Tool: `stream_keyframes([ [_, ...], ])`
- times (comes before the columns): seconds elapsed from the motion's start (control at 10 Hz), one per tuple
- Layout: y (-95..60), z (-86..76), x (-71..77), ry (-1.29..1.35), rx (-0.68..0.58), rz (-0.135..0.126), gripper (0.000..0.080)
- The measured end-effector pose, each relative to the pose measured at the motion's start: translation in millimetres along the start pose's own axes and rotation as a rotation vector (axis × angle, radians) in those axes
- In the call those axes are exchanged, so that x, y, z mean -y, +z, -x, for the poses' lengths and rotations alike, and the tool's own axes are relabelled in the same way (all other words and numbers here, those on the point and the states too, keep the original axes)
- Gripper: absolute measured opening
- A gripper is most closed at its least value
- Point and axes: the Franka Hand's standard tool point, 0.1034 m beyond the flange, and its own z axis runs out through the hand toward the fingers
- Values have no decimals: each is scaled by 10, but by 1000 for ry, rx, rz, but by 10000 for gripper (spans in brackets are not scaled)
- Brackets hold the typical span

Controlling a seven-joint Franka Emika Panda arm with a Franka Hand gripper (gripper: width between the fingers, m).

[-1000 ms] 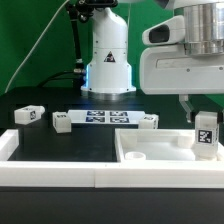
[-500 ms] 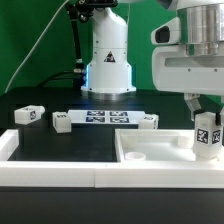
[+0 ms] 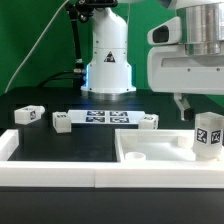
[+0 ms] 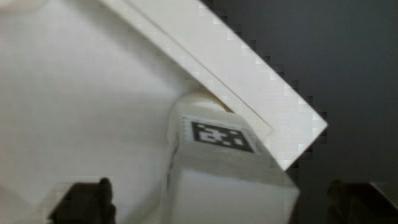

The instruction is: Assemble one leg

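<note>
Between the two dark fingers [image 4: 84, 200], which were held wide apart with nothing clamped, the leg [image 4: 224, 172] was seen standing upright on the floor of the white panel [image 4: 71, 90]. No contact between either finger and the leg could be made out in the wrist view. The leg was set close against the panel's raised rim [image 4: 240, 75], beyond which the dark bench [image 4: 347, 40] was shown. In the exterior view one finger [image 3: 181, 106] was seen above the leg [image 3: 208, 135] and a little toward the exterior view's left of it; the second could not be made out. Within the rimmed panel [image 3: 160, 172] the leg stood at the end below the fingers, and a round raised spot [image 3: 137, 157] was seen farther from them. The leg was shown as a stubby white block, marked with a black-and-white square tag [image 4: 222, 135] on one face and another on the face turned to the exterior camera. Like blocks [image 3: 62, 122] were seen lying on the bench well away from the fingers, beside the marker board [image 3: 100, 118].
</note>
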Motion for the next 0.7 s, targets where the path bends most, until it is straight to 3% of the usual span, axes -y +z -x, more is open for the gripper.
stream_keyframes([
  [0.4, -10, 25, 35, -524, -21, 48, 648],
  [0.7, 1, 53, 47, -806, -25, 55, 648],
])
